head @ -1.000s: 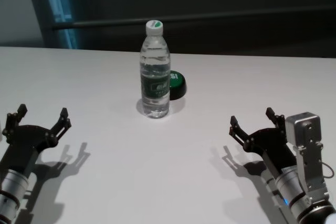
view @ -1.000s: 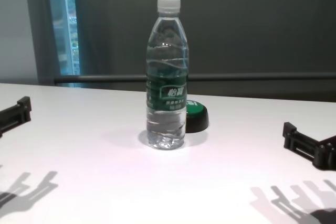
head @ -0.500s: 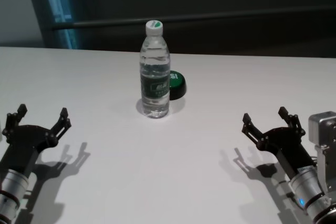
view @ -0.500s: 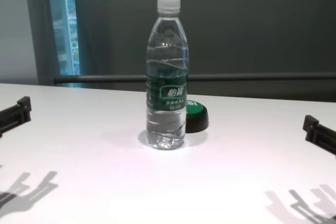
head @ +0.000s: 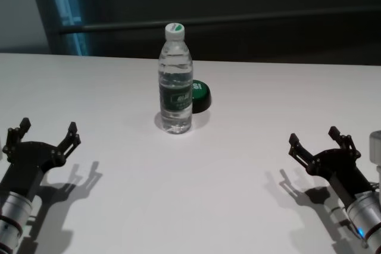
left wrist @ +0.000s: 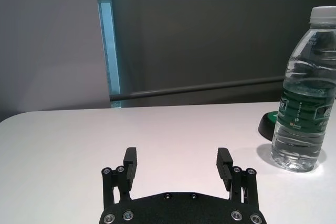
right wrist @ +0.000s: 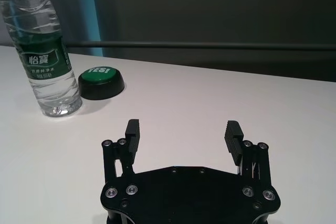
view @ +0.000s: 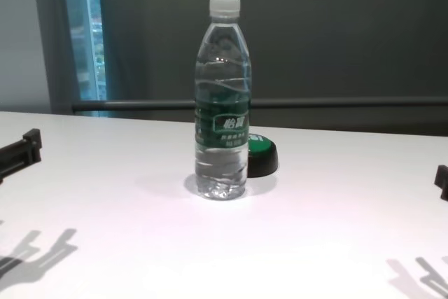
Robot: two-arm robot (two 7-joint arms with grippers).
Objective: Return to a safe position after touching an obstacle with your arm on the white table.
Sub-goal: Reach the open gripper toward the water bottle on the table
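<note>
1. Head view: the water bottle [head: 175, 81] stands upright on the white tabletop [head: 238, 165], a green button [head: 199, 95] just behind it. The right end effector [head: 324, 147] hangs over the near right part of the tabletop, well apart from the bottle, which lies ahead of it and toward the robot's left. The left end effector [head: 46, 135] sits at the near left, also well apart; both show fingers spread and hold nothing

2. Left wrist view: the left end effector [left wrist: 179, 162] is released, its two pads parted over bare tabletop [left wrist: 79, 140]; the bottle [left wrist: 306, 90] stands upright, far off to one side, with the button's edge [left wrist: 268, 125] beside its base

3. Right wrist view: the right end effector [right wrist: 182, 134] is released and empty; the bottle [right wrist: 41, 51] and the button [right wrist: 102, 81] lie ahead across open tabletop [right wrist: 236, 98], clear of the fingers

4. Chest view: the bottle [view: 222, 99] rises vertical at centre, its long axis upright. Only a sliver of the right end effector [view: 442, 181] shows at the edge; the left end effector [view: 19, 152] shows at the opposite edge. Neither arm looks markedly nearer, and any retreat looks clear, away from the bottle
</note>
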